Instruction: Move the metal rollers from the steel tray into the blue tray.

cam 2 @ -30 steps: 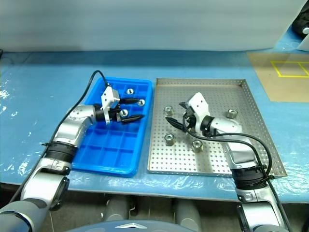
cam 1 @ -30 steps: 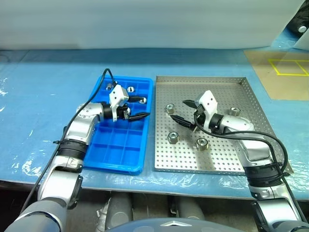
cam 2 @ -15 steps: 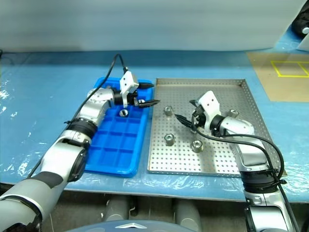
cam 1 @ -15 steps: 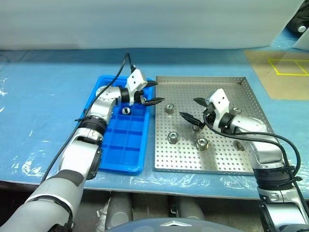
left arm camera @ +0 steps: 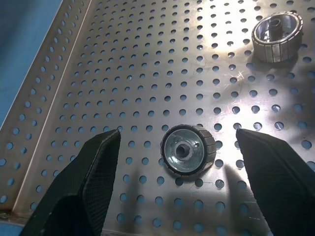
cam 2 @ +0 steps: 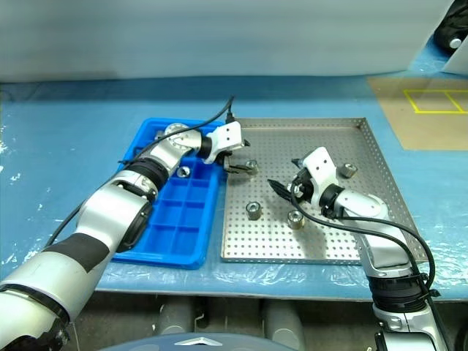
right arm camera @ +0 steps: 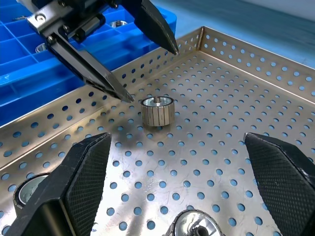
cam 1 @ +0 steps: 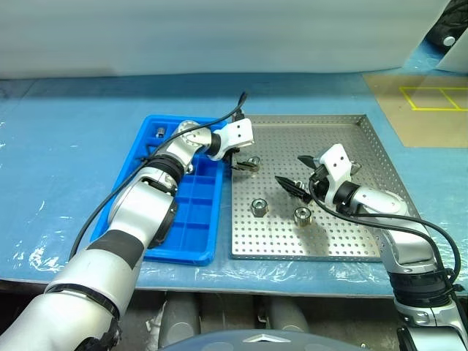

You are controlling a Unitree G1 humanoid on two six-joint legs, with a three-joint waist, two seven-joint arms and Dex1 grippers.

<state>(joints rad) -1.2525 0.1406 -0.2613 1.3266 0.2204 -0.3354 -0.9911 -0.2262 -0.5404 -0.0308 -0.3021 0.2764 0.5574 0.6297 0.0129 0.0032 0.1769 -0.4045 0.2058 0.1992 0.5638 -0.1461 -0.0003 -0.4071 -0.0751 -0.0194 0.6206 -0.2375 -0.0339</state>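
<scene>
The metal rollers are split between the two trays. On the steel tray (cam 1: 351,241) one roller (cam 1: 253,162) stands near the edge that faces the blue tray (cam 1: 191,245), and two more sit nearer the front: one (cam 1: 258,207) toward the blue tray and one (cam 1: 303,215) beside it toward the right arm. A fourth roller (cam 2: 347,170) shows further right, just behind the right arm. In the blue tray a roller (cam 1: 159,132) lies in a far corner compartment, and another (cam 2: 184,172) sits in a compartment a row or so nearer; the left arm covers part of that tray, so there may be others I cannot make out.

The left gripper (cam 1: 240,161) reaches across from over the blue tray to the steel tray, its fingers (left arm camera: 93,167) spread apart on either side of the first roller (left arm camera: 188,149) and not touching it. From the left wrist view the roller stands on end, its dark centre hole facing up, between the two black tips.

The right gripper (cam 1: 295,172) hangs over the middle of the steel tray, its fingers (right arm camera: 83,167) wide apart and holding nothing, pointing toward the left gripper. The right wrist view shows the same roller (right arm camera: 157,111) upright on the perforated floor, with the left gripper's tips just beside it.
</scene>
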